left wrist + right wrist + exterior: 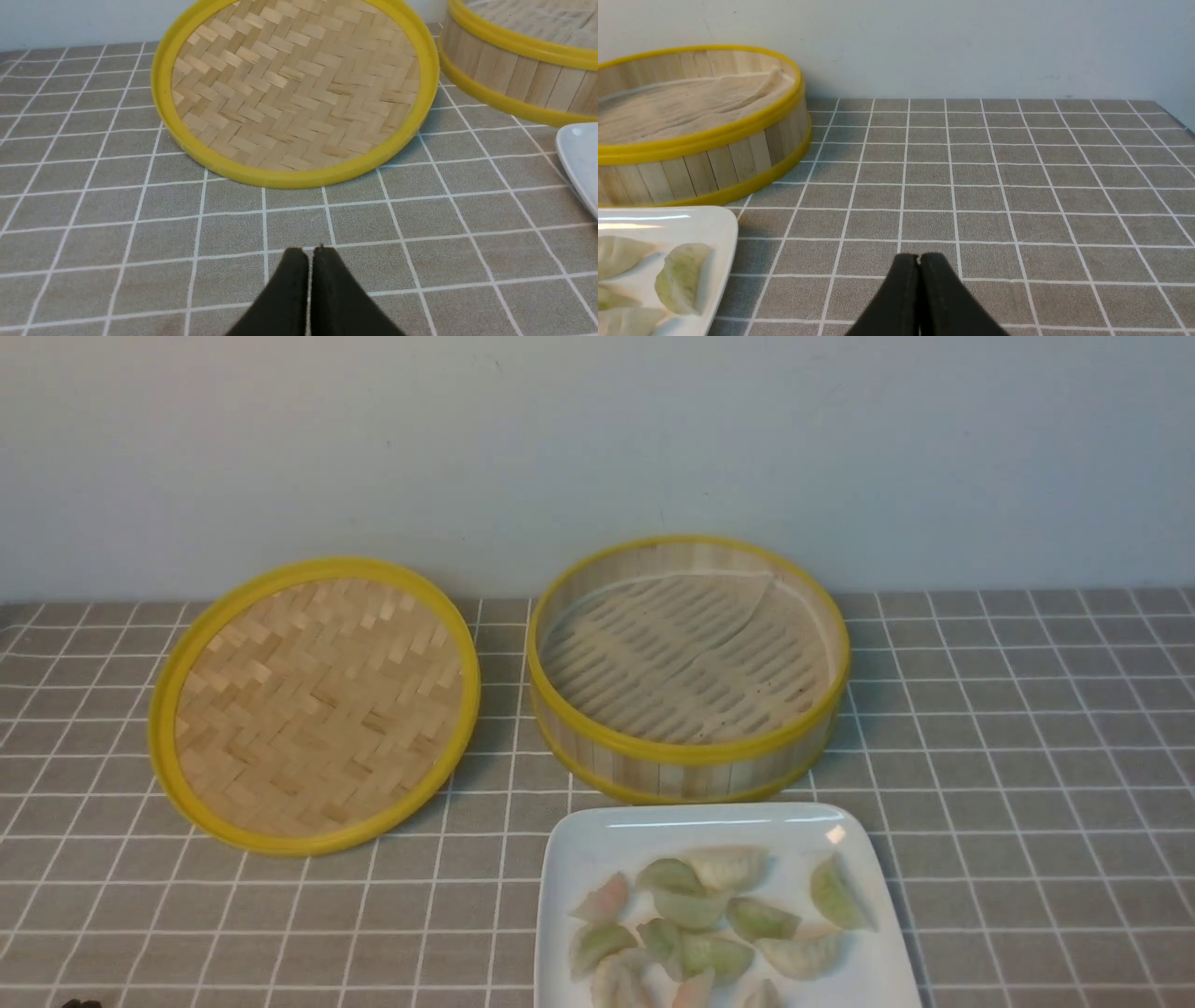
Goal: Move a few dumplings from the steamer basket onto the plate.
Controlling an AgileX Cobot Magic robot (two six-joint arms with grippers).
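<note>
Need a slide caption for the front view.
Empty steamer basket behind the plate piled with dumplings; lid lying to its left.

A: The glossy white square plate (845, 947) runs off the front view's lower edge; its near side is out of sight. The lowest pale dumplings (693, 991) get cut there too.

B: Count on the plate?

A: Unreliable. They overlap, and several are cropped.

B: Wrist views?

A: The left one catches only a corner of the plate and part of the round bamboo steamer basket (514, 70) with yellow rims. The right one crops the basket at its edge, as well as most of the plate. Both black grippers show fingertips only: left gripper (309, 255), right gripper (919, 261). A dark speck (79, 1002) at the front view's bottom corner can't be identified.
</note>
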